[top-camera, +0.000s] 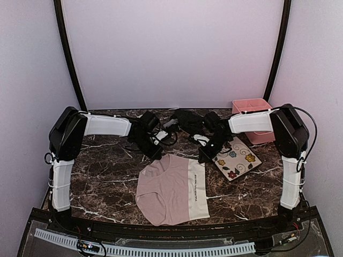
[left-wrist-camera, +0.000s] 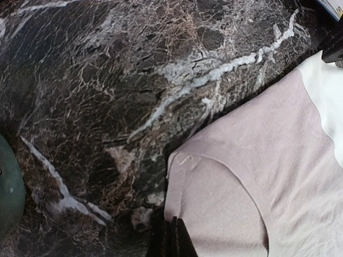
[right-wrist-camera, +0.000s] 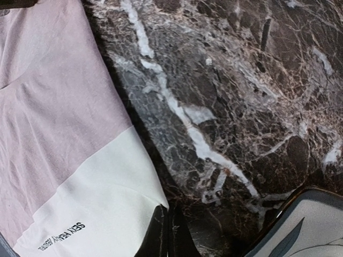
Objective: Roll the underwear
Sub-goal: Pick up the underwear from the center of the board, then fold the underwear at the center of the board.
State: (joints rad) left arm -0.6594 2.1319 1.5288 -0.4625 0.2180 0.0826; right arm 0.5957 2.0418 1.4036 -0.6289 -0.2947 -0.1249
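The pale pink and white underwear lies flat on the marble table, with its white waistband to the right. My left gripper is down at its far pink corner. In the left wrist view the left gripper is shut, pinching the pink cloth's edge. My right gripper is at the far waistband corner. In the right wrist view the right gripper is shut on the white band's corner of the underwear. The black underwear lies bunched at the back, between the arms.
A flowered white square plate lies just right of my right gripper, and its dark rim shows in the right wrist view. A pink box stands at the back right. A dark green rounded shape sits at the left wrist view's edge.
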